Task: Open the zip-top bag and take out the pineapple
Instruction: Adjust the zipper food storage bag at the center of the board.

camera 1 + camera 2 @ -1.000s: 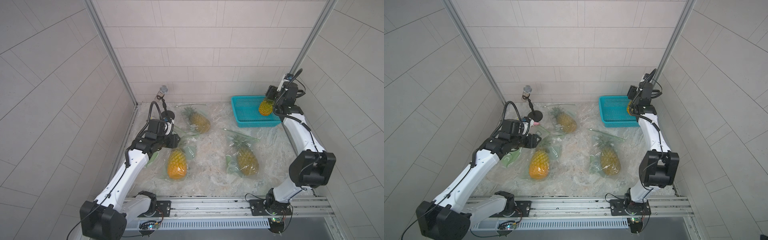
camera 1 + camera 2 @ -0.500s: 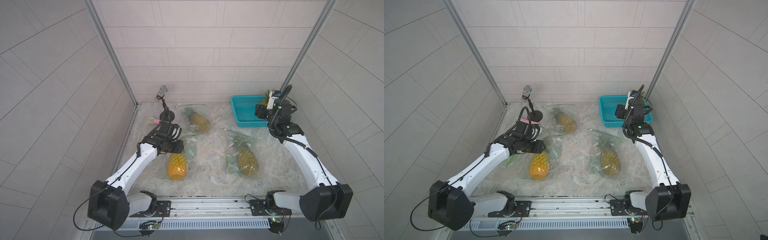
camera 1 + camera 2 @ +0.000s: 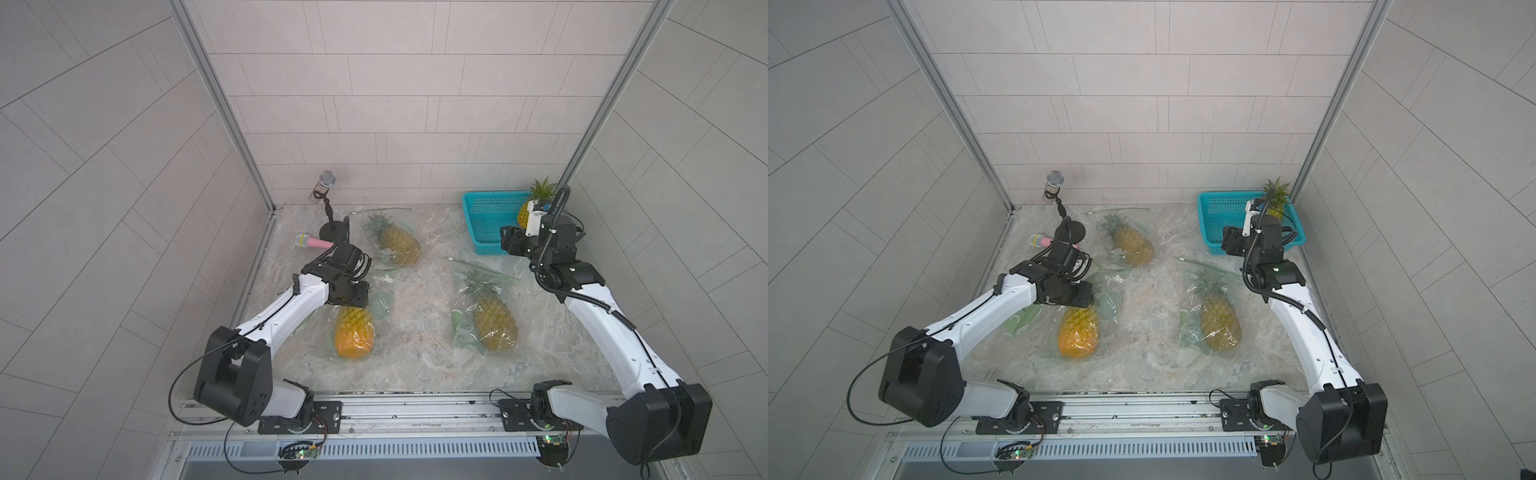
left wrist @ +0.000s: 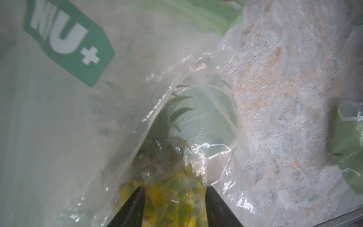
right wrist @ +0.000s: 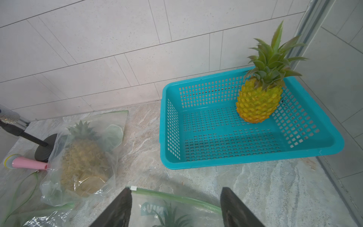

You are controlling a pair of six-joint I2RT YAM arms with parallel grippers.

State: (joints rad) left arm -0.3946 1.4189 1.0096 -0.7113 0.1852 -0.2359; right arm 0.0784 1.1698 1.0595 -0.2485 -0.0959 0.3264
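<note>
- Your left jaws straddle the pineapple (image 3: 355, 336) inside its bag (image 3: 381, 305), near left on the tabletop (image 3: 415, 365); whether they grip, you cannot tell.
- Your right jaws gape wide near the basket (image 3: 486, 220).

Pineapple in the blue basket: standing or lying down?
Standing. The pineapple sits on its base in a corner of the basket, leaves pointing up, with no bag around it.

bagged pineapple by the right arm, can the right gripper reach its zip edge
Probably yes: the right gripper hangs open and empty near the zip edge of that bagged pineapple, nothing lying between them.
</note>
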